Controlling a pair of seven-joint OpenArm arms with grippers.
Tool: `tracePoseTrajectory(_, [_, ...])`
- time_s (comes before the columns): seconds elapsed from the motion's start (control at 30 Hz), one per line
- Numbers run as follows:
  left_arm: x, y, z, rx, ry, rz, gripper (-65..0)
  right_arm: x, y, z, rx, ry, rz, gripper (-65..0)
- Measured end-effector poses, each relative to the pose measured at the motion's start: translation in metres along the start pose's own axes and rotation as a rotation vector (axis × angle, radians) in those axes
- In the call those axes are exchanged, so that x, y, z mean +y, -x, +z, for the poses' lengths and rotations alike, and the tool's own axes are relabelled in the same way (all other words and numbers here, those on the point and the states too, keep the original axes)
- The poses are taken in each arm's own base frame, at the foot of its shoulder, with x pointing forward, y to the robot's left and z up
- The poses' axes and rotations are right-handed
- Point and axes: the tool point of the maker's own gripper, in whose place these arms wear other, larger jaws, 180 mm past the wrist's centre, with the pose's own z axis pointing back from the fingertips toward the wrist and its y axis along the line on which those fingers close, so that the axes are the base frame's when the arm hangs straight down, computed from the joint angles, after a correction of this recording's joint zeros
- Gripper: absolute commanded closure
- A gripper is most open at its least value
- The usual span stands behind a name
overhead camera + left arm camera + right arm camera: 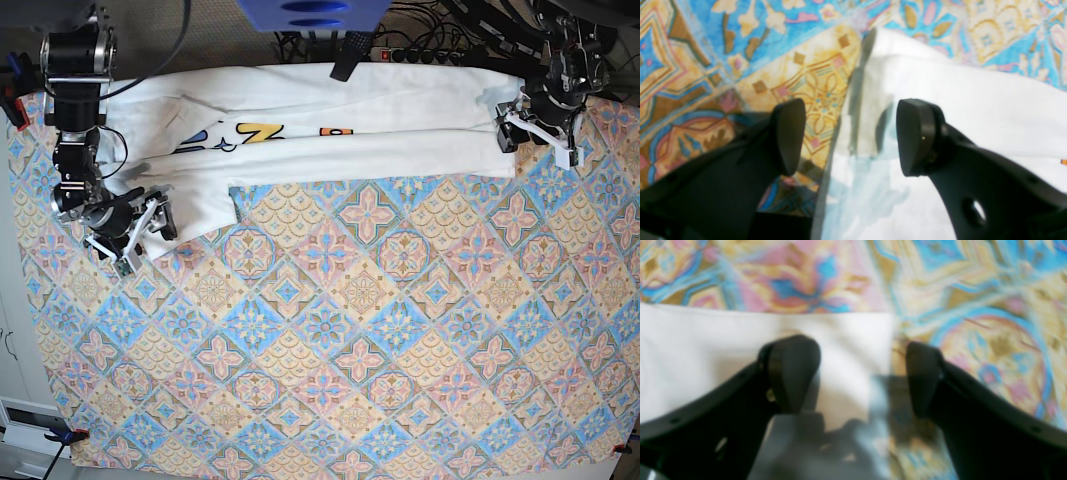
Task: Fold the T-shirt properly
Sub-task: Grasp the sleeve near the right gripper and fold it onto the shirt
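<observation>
The T-shirt lies flat along the far side of the table, white, with a long strip folded over so that only the tops of its coloured letters show. My left gripper stands open at the shirt's right end. In the left wrist view it straddles the edge of the shirt and grips nothing. My right gripper is open at the shirt's lower left corner. Up close it spans the corner of the white cloth, one fingertip over the cloth and the other over the tablecloth.
A patterned blue, yellow and pink tablecloth covers the whole table. A blue object and cables with a power strip sit beyond the far edge. A clamp holds the near left corner.
</observation>
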Motion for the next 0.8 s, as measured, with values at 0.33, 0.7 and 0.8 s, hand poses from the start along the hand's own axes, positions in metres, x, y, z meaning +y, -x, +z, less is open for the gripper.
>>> tracePoseTrajectory(0.33, [0.000, 0.000, 0.000, 0.000, -0.002, 0.000, -42.0, 0.012, -0.004, -0.005, 0.001, -0.033, 0.036, -37.4])
tracePoseTrajectory(0.7, [0.000, -0.001, 0.000, -0.002, -0.001, 0.000, -42.0, 0.015, -0.001, -0.005, -0.008, -0.036, 0.030, -1.1])
tracePoseTrajectory(0.8, [0.000, -0.001, 0.000, -0.003, 0.000, 0.000, -42.0, 0.015, -0.001, -0.005, -0.009, -0.036, 0.029, 0.0])
